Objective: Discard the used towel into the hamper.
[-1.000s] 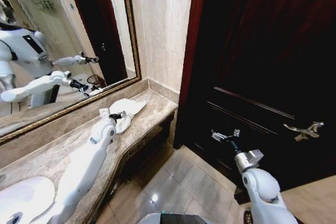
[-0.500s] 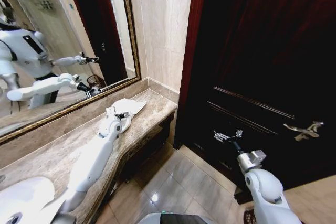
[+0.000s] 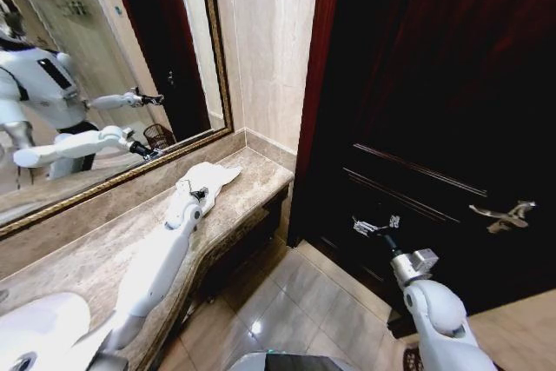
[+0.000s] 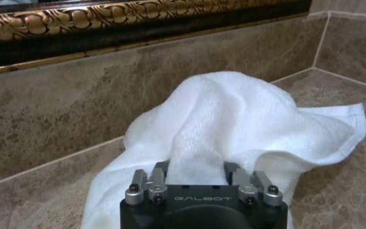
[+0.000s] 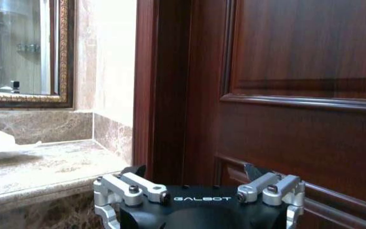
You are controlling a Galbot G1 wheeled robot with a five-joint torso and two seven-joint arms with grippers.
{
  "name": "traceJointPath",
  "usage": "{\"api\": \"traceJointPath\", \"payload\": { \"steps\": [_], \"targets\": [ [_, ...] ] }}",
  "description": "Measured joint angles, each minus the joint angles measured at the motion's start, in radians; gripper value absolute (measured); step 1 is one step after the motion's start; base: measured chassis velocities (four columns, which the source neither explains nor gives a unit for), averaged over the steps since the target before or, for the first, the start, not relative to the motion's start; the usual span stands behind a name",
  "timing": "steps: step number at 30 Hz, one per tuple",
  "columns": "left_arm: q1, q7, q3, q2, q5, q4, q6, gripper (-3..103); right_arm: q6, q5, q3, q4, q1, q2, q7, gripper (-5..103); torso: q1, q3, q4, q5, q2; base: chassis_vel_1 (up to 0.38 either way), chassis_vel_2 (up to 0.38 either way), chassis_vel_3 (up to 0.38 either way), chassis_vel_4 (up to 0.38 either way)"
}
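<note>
So the towel [image 3: 211,177] is white terry cloth, all crumpled up on the marble bench [image 3: 78,258] near its far end, right below the mirror [image 3: 95,76]. One fold is bunched up into a peak, and a flat corner trails out across the bench.

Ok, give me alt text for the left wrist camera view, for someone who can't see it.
The left gripper is closing on a raised fold of a white towel, the rest of which lies crumpled on a brown marble counter. Behind the towel is the counter's marble backsplash, with an ornate gold mirror frame above it.
</note>
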State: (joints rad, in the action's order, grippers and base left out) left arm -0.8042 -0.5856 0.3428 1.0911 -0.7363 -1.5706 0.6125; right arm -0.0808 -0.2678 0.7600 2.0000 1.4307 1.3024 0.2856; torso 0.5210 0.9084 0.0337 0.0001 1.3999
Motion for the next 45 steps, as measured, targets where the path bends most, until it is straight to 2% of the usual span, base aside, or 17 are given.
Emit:
{"api": "traceJointPath", "payload": {
  "steps": [1, 2, 4, 6, 10, 12, 15, 21, 24, 25, 29, 30, 34, 35, 38, 43, 45],
  "targets": [
    [0.000, 0.001, 0.000, -0.001, 0.000, -0.001, 0.000, 47, 0.002, 0.000, 0.000, 0.000, 0.002, 0.001, 0.000, 100, 0.000, 0.000, 0.0000, 0.0000, 0.000, 0.000, 0.000, 0.000, 0.000],
    [0.000, 0.001, 0.000, -0.001, 0.000, -0.001, 0.000, 47, 0.002, 0.000, 0.000, 0.000, 0.002, 0.001, 0.000, 100, 0.000, 0.000, 0.0000, 0.0000, 0.000, 0.000, 0.000, 0.000, 0.000],
    [0.000, 0.004, 0.000, -0.004, 0.000, -0.004, -0.003, 36, 0.008, 0.000, 0.000, -0.001, 0.005, 0.004, 0.000, 100, 0.000, 0.000, 0.0000, 0.0000, 0.000, 0.000, 0.000, 0.000, 0.000],
    [0.000, 0.007, -0.001, -0.005, -0.001, -0.004, -0.004, 36, 0.012, 0.001, 0.001, -0.002, 0.007, 0.006, 0.000, 100, 0.000, 0.000, 0.0000, 0.0000, 0.000, 0.000, 0.000, 0.000, 0.000],
    [-0.002, 0.016, -0.001, -0.008, -0.001, -0.005, -0.006, 15, 0.017, 0.001, 0.002, -0.002, 0.009, 0.009, -0.001, 100, 0.000, 0.000, 0.0000, 0.0000, 0.000, 0.000, 0.000, 0.000, 0.000],
    [-0.002, 0.017, -0.001, -0.009, -0.001, -0.006, -0.007, 15, 0.017, 0.001, 0.002, -0.002, 0.009, 0.009, -0.001, 100, 0.000, 0.000, 0.0000, 0.0000, 0.000, 0.000, 0.000, 0.000, 0.000],
    [-0.005, 0.022, -0.002, -0.016, 0.001, -0.016, -0.018, 6, 0.017, 0.001, 0.003, 0.001, 0.008, 0.012, -0.004, 100, 0.000, 0.000, 0.0000, -0.0002, -0.001, 0.000, 0.000, 0.000, 0.000],
    [-0.021, 0.063, 0.002, -0.035, 0.043, -0.060, -0.069, 6, 0.017, 0.002, 0.003, 0.014, 0.007, 0.020, -0.012, 100, 0.000, 0.000, 0.0000, -0.0003, -0.001, 0.000, 0.000, 0.000, 0.000],
    [-0.051, 0.124, 0.016, -0.054, 0.112, -0.117, -0.124, 6, 0.017, 0.002, 0.003, 0.029, 0.006, 0.027, -0.023, 100, 0.000, 0.000, 0.0000, -0.0002, -0.001, 0.000, 0.000, 0.000, 0.000],
    [-0.051, 0.124, 0.016, -0.054, 0.112, -0.117, -0.124, 6, 0.017, 0.002, 0.003, 0.029, 0.006, 0.027, -0.023, 100, 0.000, 0.000, 0.0000, -0.0002, -0.001, 0.000, 0.000, 0.000, 0.000],
    [-0.119, 0.156, 0.061, -0.079, 0.143, -0.263, -0.142, 6, 0.017, 0.001, 0.005, 0.049, 0.007, 0.035, -0.037, 100, 0.000, -0.001, 0.0001, -0.0002, -0.001, 0.000, 0.000, 0.000, 0.000],
    [-0.119, 0.156, 0.061, -0.079, 0.143, -0.263, -0.142, 6, 0.017, 0.001, 0.005, 0.049, 0.007, 0.035, -0.037, 100, 0.000, -0.001, 0.0001, -0.0002, -0.001, 0.000, 0.000, 0.000, 0.000],
    [-0.255, 0.190, 0.155, -0.082, 0.177, -0.445, -0.147, 6, 0.014, -0.003, 0.012, 0.069, 0.015, 0.046, -0.057, 100, 0.000, -0.001, 0.0001, -0.0002, -0.001, 0.000, 0.000, 0.000, 0.000],
    [-0.255, 0.190, 0.155, -0.082, 0.177, -0.445, -0.147, 6, 0.014, -0.003, 0.012, 0.069, 0.015, 0.046, -0.057, 100, 0.000, -0.001, 0.0001, -0.0002, -0.001, 0.000, 0.000, 0.000, 0.000],
    [-0.354, 0.211, 0.205, -0.064, 0.222, -0.570, -0.152, 6, -0.004, -0.006, 0.021, 0.093, 0.025, 0.053, -0.079, 100, -0.001, -0.001, 0.0004, 0.0000, -0.001, 0.000, 0.000, 0.000, 0.000],
    [-0.440, 0.217, 0.219, -0.034, 0.244, -0.689, -0.144, 6, -0.021, -0.011, 0.027, 0.115, 0.034, 0.062, -0.105, 100, -0.001, -0.001, -0.0004, 0.0002, -0.001, 0.000, 0.000, 0.000, 0.000],
    [-0.505, 0.227, 0.220, 0.006, 0.294, -0.756, -0.145, 6, -0.032, -0.013, 0.028, 0.127, 0.038, 0.067, -0.111, 100, -0.001, -0.001, 0.0000, 0.0000, -0.001, 0.000, 0.000, 0.000, 0.000]
  ]
}}
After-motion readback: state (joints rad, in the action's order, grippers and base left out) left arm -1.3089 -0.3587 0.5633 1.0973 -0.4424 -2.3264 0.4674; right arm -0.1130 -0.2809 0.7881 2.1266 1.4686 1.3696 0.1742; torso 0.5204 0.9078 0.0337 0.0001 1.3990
